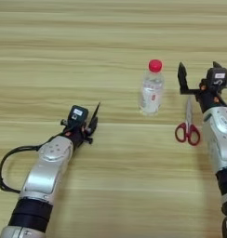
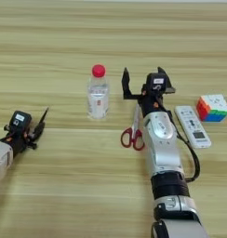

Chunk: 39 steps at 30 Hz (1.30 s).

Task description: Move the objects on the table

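Two silver-grey, rounded forearm shells end in black ribbed cuffs at six o'clock. Each black two-fingered hand, left hand [image 1: 93, 120] and right hand [image 2: 142, 82], carries a small black box with a white label and orange-red accents. Black cables loop beside both forearms.

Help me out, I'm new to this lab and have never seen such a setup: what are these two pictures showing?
Both pictures come from one stereo camera on a humanoid robot's head, looking down at a wooden table; the right eye view reaches further right. The silver arms are the robot's own. Its left gripper rests on the table at the left, fingers nearly closed, holding nothing. Its right gripper is open, just right of a clear plastic bottle with a red cap, which stands upright. Red-handled scissors lie beside that arm. Further right lie a white remote and a colourful puzzle cube, seen only in the right eye view. Nothing is held.
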### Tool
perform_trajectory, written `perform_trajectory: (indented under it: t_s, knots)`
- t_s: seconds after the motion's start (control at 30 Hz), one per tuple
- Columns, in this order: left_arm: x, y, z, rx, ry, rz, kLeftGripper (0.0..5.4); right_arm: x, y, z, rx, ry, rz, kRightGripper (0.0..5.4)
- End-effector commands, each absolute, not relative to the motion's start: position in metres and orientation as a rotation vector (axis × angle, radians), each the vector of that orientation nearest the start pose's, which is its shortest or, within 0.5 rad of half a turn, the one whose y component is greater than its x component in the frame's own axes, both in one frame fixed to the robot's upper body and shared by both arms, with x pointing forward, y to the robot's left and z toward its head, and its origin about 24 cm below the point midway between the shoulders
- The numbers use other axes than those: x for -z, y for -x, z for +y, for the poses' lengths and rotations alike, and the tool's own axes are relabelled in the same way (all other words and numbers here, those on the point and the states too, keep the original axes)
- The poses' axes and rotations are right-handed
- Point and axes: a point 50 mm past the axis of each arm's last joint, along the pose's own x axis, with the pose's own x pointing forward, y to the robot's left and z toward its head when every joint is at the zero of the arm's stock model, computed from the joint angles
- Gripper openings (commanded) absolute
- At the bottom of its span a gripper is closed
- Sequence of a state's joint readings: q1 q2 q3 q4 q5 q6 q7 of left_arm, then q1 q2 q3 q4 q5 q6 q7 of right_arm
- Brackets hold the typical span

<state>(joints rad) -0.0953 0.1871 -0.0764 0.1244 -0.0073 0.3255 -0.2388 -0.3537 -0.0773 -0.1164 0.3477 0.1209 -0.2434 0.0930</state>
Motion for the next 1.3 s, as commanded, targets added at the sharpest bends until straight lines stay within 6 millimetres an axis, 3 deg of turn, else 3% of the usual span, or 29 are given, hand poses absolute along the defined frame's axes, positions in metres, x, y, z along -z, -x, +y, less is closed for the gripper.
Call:
perform_trajectory:
  t_s: [0.03, 0.6, 0.97, 1.3]
  knots:
    - [0.017, -0.248, 0.17, 0.25, -0.159, 0.516, 1.8, -0.082, -0.318, -0.167, -0.039, -0.055, -0.231, 5.4]
    - [0.015, -0.25, 0.173, 0.256, -0.155, 0.521, 0.28, -0.083, -0.318, -0.165, -0.039, -0.057, -0.232, 5.4]
    - [0.012, -0.251, 0.171, 0.263, -0.142, 0.512, 0.23, -0.082, -0.319, -0.165, -0.036, -0.057, -0.228, 5.4]
    - [-0.012, -0.255, 0.136, 0.357, -0.096, 0.434, 0.23, -0.082, -0.319, -0.166, -0.035, -0.056, -0.227, 5.4]
